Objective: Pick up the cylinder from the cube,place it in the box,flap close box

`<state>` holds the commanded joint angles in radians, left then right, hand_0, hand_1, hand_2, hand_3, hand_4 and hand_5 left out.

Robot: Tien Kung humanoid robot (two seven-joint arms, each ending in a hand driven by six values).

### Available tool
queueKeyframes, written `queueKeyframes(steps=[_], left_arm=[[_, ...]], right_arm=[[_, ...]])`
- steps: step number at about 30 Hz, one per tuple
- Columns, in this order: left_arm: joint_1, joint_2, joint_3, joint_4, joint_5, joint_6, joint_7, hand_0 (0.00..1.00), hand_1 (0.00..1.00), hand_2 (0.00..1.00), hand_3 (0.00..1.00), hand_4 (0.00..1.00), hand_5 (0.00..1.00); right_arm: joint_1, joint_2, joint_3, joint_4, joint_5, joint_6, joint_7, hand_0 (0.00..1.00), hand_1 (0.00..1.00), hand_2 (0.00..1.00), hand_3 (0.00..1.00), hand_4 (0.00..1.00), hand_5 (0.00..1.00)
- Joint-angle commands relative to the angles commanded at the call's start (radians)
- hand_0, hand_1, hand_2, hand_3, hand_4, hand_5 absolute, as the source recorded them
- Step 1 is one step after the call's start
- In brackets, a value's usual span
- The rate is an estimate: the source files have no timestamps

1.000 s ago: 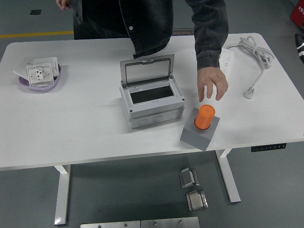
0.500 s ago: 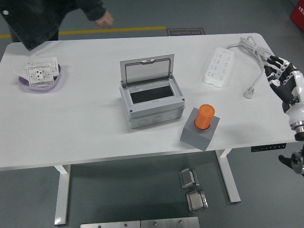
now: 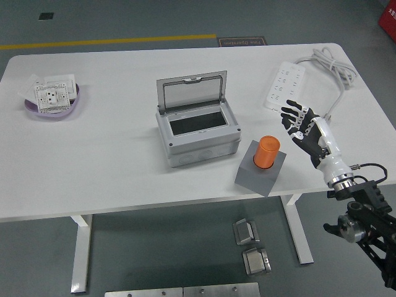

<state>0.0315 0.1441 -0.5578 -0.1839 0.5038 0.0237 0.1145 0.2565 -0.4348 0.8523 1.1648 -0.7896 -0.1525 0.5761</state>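
Observation:
An orange cylinder [image 3: 267,152] stands upright on a grey cube [image 3: 260,169] near the table's front edge, right of centre. Left of it sits the grey box [image 3: 197,136] with its clear flap lid [image 3: 190,91] raised and its dark inside showing. My right hand [image 3: 301,126] hovers just right of the cylinder, fingers spread and empty, not touching it. The left arm is out of view.
A white power strip [image 3: 284,86] with its coiled cable [image 3: 332,74] lies at the back right, just beyond my hand. A purple bowl [image 3: 54,104] holding white socket plates sits at the far left. The white table [image 3: 105,167] ends close in front of the cube.
The person who reached toward the cylinder has stepped away and left the view. My right hand has come in from the right edge toward the cylinder. Cylinder, cube and box are unmoved.

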Motion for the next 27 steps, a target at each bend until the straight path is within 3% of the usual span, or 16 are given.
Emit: queueKeyframes(steps=[9, 16, 27], left_arm=[[-0.003, 0.004, 0.002, -0.001, 0.001, 0.000, 0.001, 0.662, 0.649, 0.539, 0.577, 0.548, 0.239], [-0.004, 0.004, 0.007, -0.001, -0.003, -0.001, 0.000, 0.661, 0.648, 0.539, 0.577, 0.547, 0.239], [-0.005, 0.003, 0.008, -0.002, -0.003, -0.001, 0.000, 0.662, 0.648, 0.539, 0.576, 0.547, 0.239]], right_arm=[[0.005, -0.002, -0.045, 0.003, 0.041, 0.028, -0.005, 0.934, 0.998, 0.998, 0.998, 0.895, 0.437], [0.012, -0.004, -0.075, 0.004, 0.054, 0.034, -0.013, 0.908, 0.992, 0.998, 0.998, 0.920, 0.485], [0.023, -0.004, -0.106, 0.000, 0.056, 0.031, -0.025, 0.900, 0.979, 0.998, 0.998, 0.920, 0.482]])
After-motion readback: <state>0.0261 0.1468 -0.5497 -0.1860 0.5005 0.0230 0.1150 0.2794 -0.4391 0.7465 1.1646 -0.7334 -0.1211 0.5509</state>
